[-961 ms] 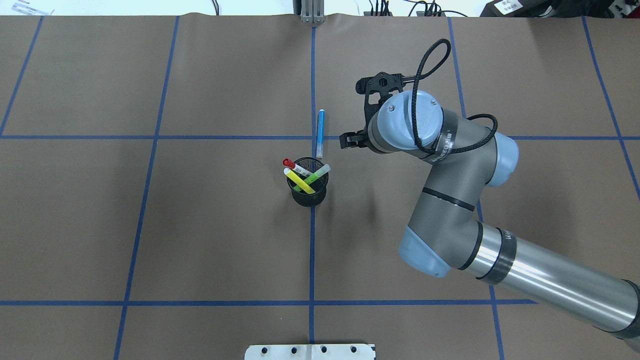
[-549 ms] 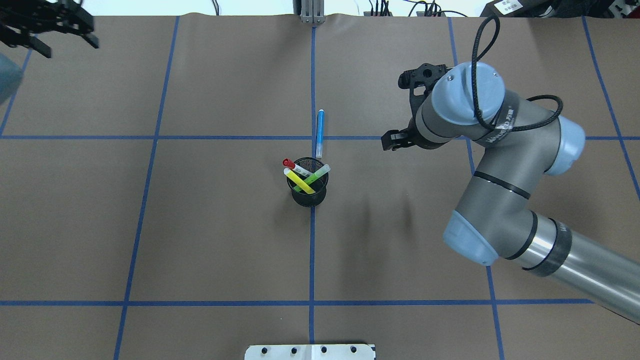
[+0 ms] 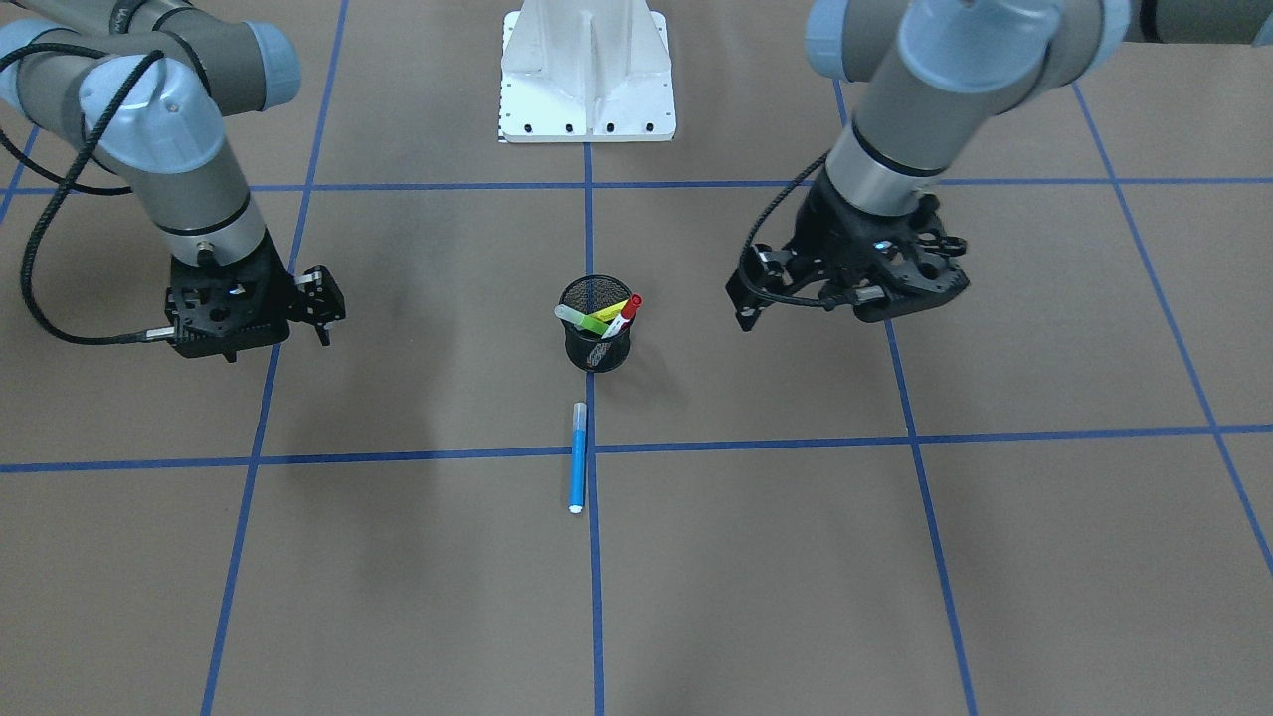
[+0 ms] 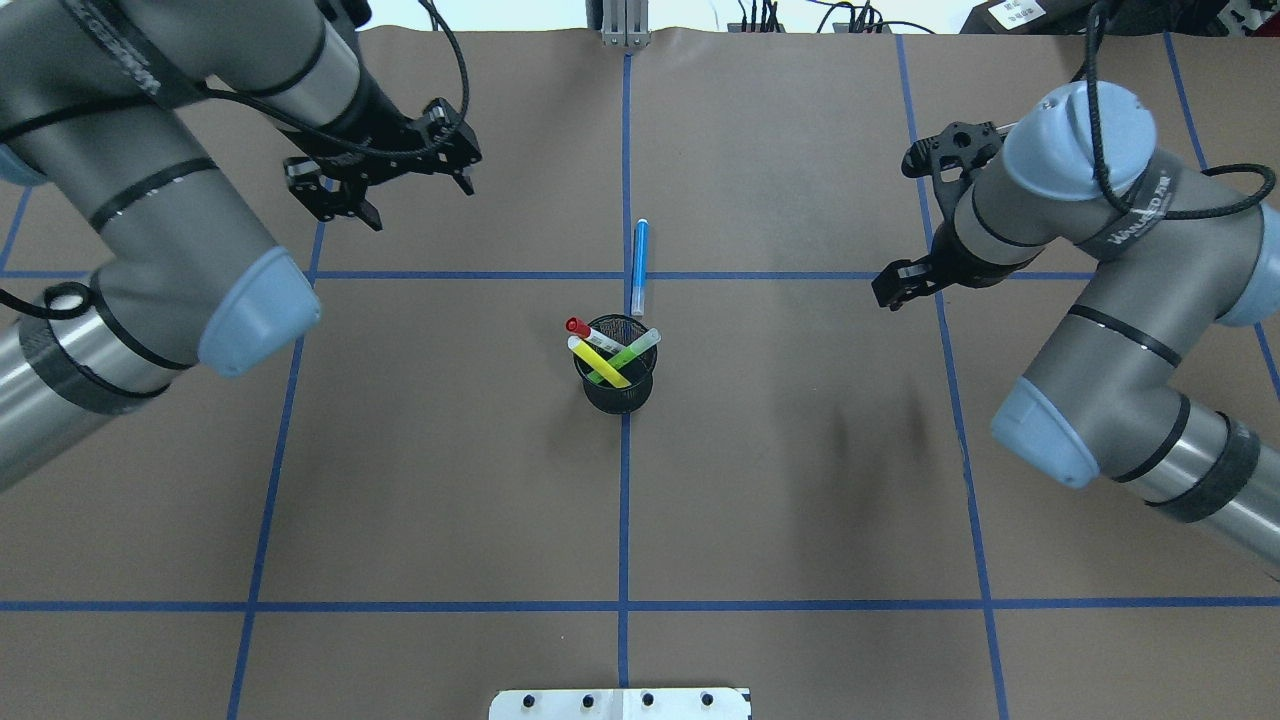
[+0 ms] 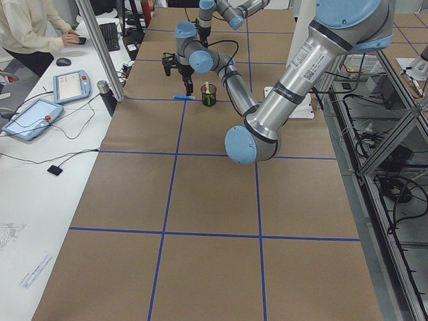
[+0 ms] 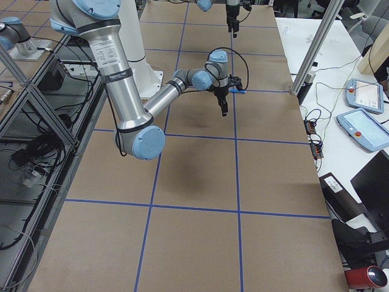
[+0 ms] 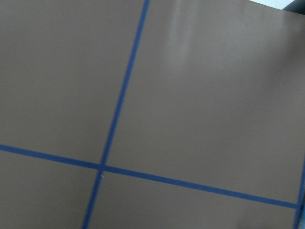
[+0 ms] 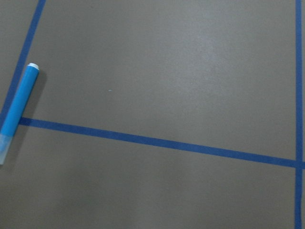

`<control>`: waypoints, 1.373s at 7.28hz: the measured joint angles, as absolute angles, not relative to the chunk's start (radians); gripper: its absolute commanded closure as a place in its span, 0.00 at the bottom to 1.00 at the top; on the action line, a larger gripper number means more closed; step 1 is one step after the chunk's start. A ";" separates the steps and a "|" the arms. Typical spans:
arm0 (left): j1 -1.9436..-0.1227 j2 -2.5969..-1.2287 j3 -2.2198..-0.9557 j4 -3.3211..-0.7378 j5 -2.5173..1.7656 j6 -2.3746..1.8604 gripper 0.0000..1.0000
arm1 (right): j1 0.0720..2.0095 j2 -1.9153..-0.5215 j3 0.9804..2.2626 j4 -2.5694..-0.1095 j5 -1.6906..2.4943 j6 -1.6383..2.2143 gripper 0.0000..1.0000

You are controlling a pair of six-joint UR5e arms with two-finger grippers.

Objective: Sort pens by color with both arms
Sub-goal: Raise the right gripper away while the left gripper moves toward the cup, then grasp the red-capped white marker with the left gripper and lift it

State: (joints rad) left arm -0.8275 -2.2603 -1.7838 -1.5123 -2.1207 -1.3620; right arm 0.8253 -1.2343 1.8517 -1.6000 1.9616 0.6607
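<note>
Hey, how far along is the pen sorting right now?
Early. Done: the blue pen lies flat outside the mesh cup. In hand: nothing; the left gripper and right gripper hover empty off to the sides. Left: the red-capped pen, yellow pen and green pen sit in the cup.

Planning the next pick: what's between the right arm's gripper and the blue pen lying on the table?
Overhead view: only bare brown table paper with a blue tape line separates the black right gripper from the slim blue marker pen.
</note>
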 measured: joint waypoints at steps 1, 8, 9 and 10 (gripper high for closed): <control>-0.766 -2.272 -1.780 -1.544 -2.081 -1.415 0.04 | 0.864 -1.262 1.851 -1.600 1.998 0.597 0.01; -0.603 -2.314 -1.645 -1.744 -1.931 -1.526 0.76 | 0.971 -1.357 1.848 -1.593 2.095 0.418 0.01; -0.597 -2.318 -1.642 -1.745 -1.921 -1.534 0.76 | 0.973 -1.357 1.849 -1.593 2.095 0.417 0.01; -0.591 -2.318 -1.642 -1.746 -1.911 -1.539 0.77 | 0.975 -1.358 1.849 -1.593 2.095 0.416 0.01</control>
State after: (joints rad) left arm -0.5913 -2.3185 -1.6419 -1.7456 -1.9106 -1.5386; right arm 0.9747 -1.3579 1.8494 -1.5932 2.0954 0.4163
